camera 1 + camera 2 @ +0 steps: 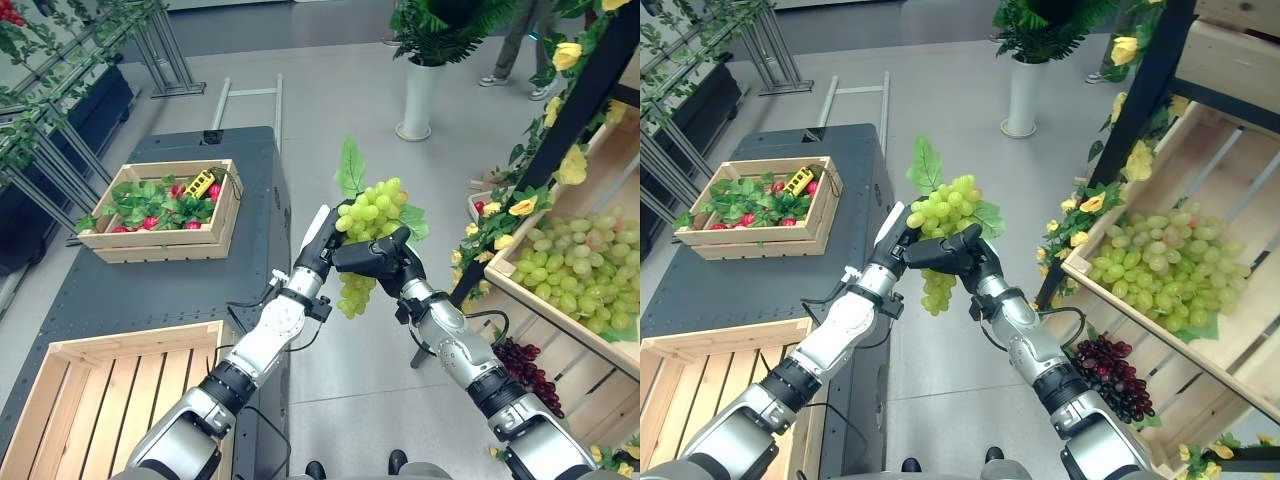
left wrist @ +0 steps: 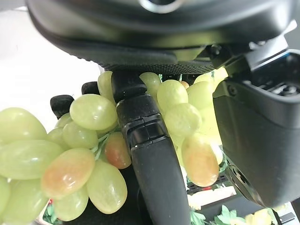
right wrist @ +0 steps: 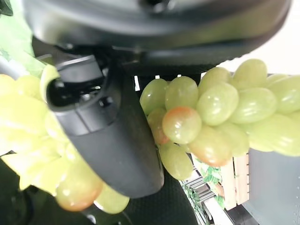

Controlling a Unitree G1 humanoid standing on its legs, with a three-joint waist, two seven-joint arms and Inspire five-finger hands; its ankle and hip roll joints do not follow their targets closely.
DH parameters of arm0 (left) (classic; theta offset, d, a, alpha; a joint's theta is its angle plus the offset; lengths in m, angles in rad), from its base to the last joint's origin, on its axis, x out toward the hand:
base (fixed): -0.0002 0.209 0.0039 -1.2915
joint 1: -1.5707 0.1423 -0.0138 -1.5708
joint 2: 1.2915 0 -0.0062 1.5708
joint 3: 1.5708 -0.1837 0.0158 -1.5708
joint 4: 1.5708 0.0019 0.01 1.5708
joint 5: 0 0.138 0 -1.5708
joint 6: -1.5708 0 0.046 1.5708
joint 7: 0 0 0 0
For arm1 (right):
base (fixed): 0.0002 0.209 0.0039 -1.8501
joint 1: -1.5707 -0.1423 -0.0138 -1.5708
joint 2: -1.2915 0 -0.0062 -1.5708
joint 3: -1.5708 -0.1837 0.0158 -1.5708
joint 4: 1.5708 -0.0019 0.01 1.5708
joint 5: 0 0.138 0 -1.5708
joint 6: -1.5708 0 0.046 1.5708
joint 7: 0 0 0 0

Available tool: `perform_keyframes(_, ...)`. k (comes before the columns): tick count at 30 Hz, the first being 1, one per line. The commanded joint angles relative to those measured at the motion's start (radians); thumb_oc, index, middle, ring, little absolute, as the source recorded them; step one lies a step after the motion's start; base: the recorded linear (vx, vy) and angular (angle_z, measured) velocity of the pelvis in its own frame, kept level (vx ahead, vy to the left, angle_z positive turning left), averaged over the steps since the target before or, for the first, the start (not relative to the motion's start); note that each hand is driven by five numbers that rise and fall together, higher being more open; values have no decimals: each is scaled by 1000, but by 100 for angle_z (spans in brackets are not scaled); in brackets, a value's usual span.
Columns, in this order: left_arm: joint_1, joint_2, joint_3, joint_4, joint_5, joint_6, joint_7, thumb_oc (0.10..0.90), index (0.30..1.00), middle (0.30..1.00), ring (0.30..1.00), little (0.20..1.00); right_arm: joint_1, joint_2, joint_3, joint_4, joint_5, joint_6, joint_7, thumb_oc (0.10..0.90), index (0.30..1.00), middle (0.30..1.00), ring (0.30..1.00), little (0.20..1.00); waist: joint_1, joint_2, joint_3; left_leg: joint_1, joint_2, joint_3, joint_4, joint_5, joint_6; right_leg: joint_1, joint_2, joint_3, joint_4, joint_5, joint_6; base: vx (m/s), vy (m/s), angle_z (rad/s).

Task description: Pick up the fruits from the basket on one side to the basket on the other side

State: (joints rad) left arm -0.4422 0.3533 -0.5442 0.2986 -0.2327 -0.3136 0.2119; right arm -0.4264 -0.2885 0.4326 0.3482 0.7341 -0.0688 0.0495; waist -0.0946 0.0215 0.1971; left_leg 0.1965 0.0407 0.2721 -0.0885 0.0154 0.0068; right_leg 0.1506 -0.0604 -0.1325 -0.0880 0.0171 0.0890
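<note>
You have the green grape bunch (image 1: 368, 222) mid-frame, held in the air — right robot hand (image 1: 378, 258) curled around it, left robot hand (image 1: 318, 250) open against it, between the surface (image 1: 150, 280) and grape crate (image 1: 1200, 330).

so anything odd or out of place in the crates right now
Yes: a yellow and black handheld device lies among the red fruits and green leaves in the small wooden crate on the dark table. It is no fruit.
</note>
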Motion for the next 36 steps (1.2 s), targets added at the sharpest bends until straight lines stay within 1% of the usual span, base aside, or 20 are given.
perform_keyframes(1,-145,57,345,142,-73,-100,308,800,900,900,900,900,79,-39,-138,-108,-5,-86,35,400,300,300,300,300,-30,-37,-89,6,32,-6,1,-100,-34,-3,-14,-5,1,-48,-4,19,24,-29)
perform_keyframes(2,-144,46,346,142,-81,-109,311,800,900,900,900,900,92,-48,-146,-107,-4,-80,50,400,300,300,300,300,-39,-39,-88,9,34,3,1,-100,-34,-5,-12,3,1,-46,-3,16,22,-25)
perform_keyframes(7,-148,28,340,152,-67,-106,318,800,900,900,900,900,124,-63,-164,-111,-15,-76,89,400,300,300,300,300,-56,-43,-85,14,34,19,1,-102,-32,-8,-8,20,1,-42,-1,12,18,-13)
perform_keyframes(11,-150,28,341,173,-66,-113,314,800,900,900,900,900,155,-75,-179,-130,-15,-62,115,400,300,300,300,300,-70,-45,-83,18,33,30,1,-105,-30,-10,-6,32,1,-40,1,1,9,-8)
perform_keyframes(16,-156,36,336,187,-39,-139,325,800,900,900,900,900,181,-79,-184,-131,19,-40,139,400,300,300,300,300,-82,-42,-80,22,32,42,1,-107,-29,-11,-6,41,1,-38,3,-1,8,-3)
perform_keyframes(17,-160,53,332,196,36,-175,355,800,900,900,900,900,205,-75,-189,-116,62,-24,175,400,300,300,300,300,-90,-39,-78,26,32,49,1,-110,-29,-9,-7,45,1,-37,5,3,20,-7)
perform_keyframes(19,-160,59,330,195,53,-183,364,800,900,900,900,900,210,-75,-190,-113,77,-19,182,400,300,300,300,300,-92,-38,-77,29,32,49,1,-111,-28,-7,-7,44,2,-39,6,4,12,-6)
perform_keyframes(20,-162,68,328,193,94,-191,381,800,900,900,900,900,217,-73,-191,-110,94,-12,195,400,300,300,300,300,-93,-38,-77,30,32,51,1,-111,-28,-7,-8,44,3,-39,6,5,3,-7)
perform_keyframes(22,-160,103,308,182,283,-227,483,800,900,900,900,900,247,-61,-187,-102,136,10,236,400,300,300,300,300,-95,-37,-77,34,32,56,1,-113,-30,-5,-8,44,3,-39,6,4,2,-3)
perform_keyframes(24,-160,118,299,173,337,-241,516,800,900,900,900,900,258,-56,-183,-100,150,12,247,400,300,300,300,300,-94,-37,-77,34,33,56,1,-113,-31,-5,-9,43,3,-39,7,0,0,0)
perform_keyframes(25,-159,134,289,161,419,-252,567,800,900,900,900,900,267,-55,-180,-97,171,16,257,400,300,300,300,300,-92,-39,-79,34,33,57,1,-113,-31,-4,-10,39,2,-38,7,0,0,0)
perform_keyframes(26,-159,149,280,152,462,-259,597,800,900,900,900,900,273,-55,-178,-96,188,20,269,400,300,300,300,300,-90,-41,-82,32,34,57,1,-112,-33,-5,-10,39,1,-36,7,0,0,0)
perform_keyframes(27,-160,151,279,150,478,-262,608,800,900,900,900,900,274,-56,-177,-95,193,20,272,400,300,300,300,300,-90,-41,-81,34,34,56,1,-113,-33,-3,-10,37,1,-37,8,0,0,0)
perform_keyframes(30,-163,164,261,142,579,-278,697,800,900,900,900,900,277,-50,-169,-94,222,22,286,400,300,300,300,300,-84,-45,-90,28,34,50,1,-111,-34,-7,-9,37,1,-35,6,0,0,0)
perform_keyframes(31,-163,165,259,142,581,-280,701,800,900,900,900,900,277,-49,-169,-94,222,21,286,400,300,300,300,300,-84,-45,-90,28,34,49,1,-111,-35,-7,-9,37,1,-35,6,0,0,0)
perform_keyframes(32,-166,172,253,143,632,-286,746,800,900,900,900,900,277,-46,-165,-97,235,27,288,400,300,300,300,300,-83,-46,-91,27,34,46,1,-110,-35,-7,-9,37,1,-35,6,0,0,0)
perform_keyframes(34,-166,175,249,142,667,-290,776,800,900,900,900,900,277,-46,-164,-101,244,31,288,400,300,300,300,300,-81,-48,-93,25,34,43,1,-109,-35,-7,-8,36,1,-35,5,0,0,0)
perform_keyframes(35,-170,182,241,138,720,-287,818,800,900,900,900,900,275,-44,-161,-103,262,37,291,400,300,300,300,300,-80,-49,-93,22,34,39,1,-109,-35,-8,-8,36,1,-35,5,0,0,0)
perform_keyframes(36,-173,184,235,136,743,-281,835,800,900,900,900,900,273,-41,-158,-102,269,39,292,400,300,300,300,300,-79,-50,-94,21,34,37,1,-109,-36,-9,-8,36,1,-35,4,0,0,0)
